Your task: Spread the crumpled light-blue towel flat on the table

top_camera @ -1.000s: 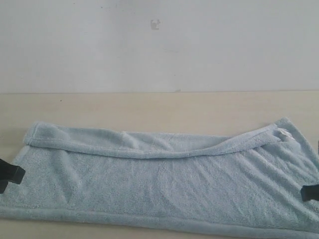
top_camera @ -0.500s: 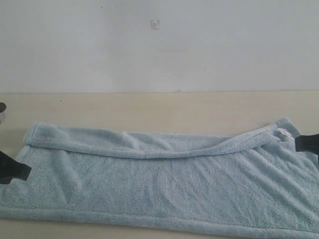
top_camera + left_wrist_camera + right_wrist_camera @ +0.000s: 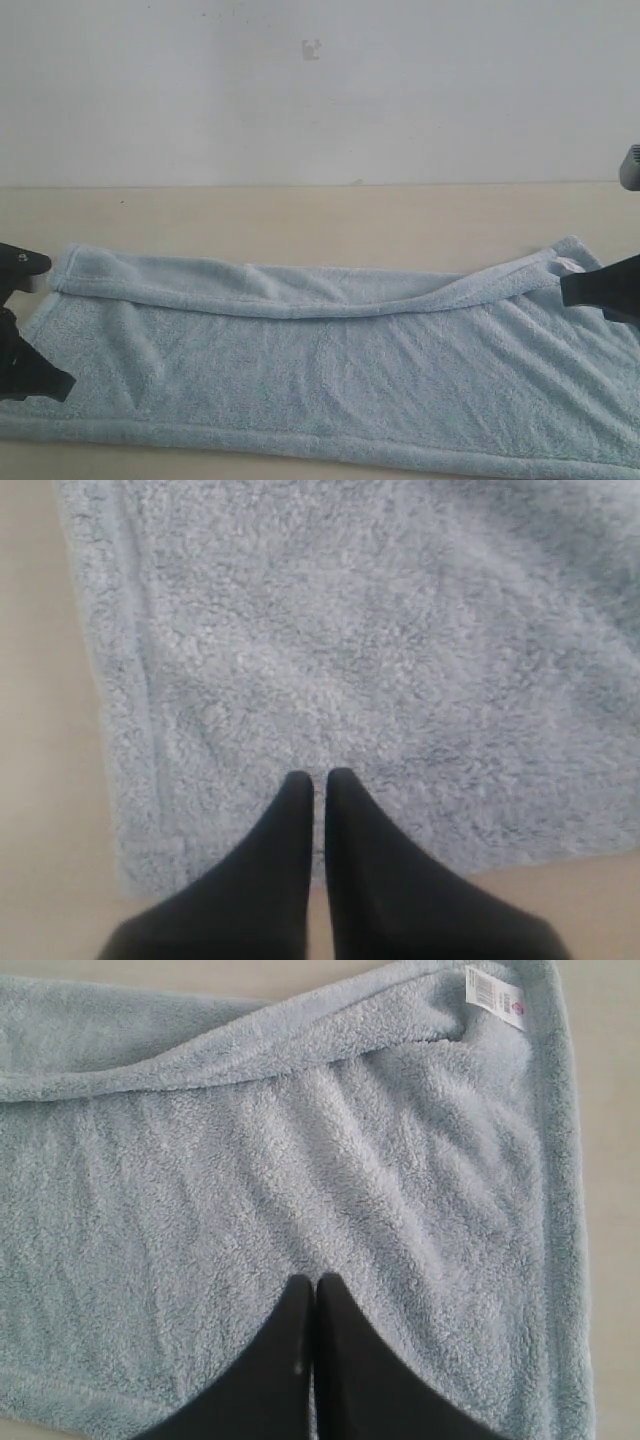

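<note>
My left gripper and right gripper are pressed together, empty; the fluffy pale-blue terry towel looks soft and limp, so I'd pinch its folded-over hem

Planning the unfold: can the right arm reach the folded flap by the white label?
Likely yes: the right end effector is shut beside the label, nothing lies on the towel there; it must open first.

A: left gripper: two matte black fingers, smooth, broad at the base, narrowing to rounded tips.
B: right gripper: same black wedge shape, plain surface.
</note>
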You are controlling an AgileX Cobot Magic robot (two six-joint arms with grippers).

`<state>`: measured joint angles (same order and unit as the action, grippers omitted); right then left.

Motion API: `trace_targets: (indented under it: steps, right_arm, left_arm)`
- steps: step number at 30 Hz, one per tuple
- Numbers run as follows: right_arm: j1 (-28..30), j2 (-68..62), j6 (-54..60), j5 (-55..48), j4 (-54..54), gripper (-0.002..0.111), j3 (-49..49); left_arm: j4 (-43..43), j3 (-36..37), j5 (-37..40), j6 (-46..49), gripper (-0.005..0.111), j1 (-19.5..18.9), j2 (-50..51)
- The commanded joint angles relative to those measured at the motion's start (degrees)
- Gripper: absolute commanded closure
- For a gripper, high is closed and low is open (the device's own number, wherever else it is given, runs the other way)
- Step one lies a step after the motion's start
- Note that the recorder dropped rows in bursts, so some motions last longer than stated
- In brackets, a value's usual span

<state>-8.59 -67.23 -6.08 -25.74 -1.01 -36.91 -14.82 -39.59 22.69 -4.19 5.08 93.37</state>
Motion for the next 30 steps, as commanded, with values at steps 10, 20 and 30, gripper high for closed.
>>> trace_targets:
  steps: [10,20,30]
  right_arm:
    - [-0.09,0.52,0.59,0.51,0.02,0.108,0.21]
    - [-0.09,0.52,0.59,0.63,0.02,0.108,0.21]
    - [-0.09,0.52,0.59,0.87,0.02,0.108,0.21]
  left_arm:
    - [-12.75,0.17,-6.18,-12.06,0.103,0.21,1.41]
    - [-12.86,0.17,-9.69,-12.06,0.103,-1.44,3.35]
    - [-12.62,0.17,-12.20,-12.50,0.103,-2.58,4.97]
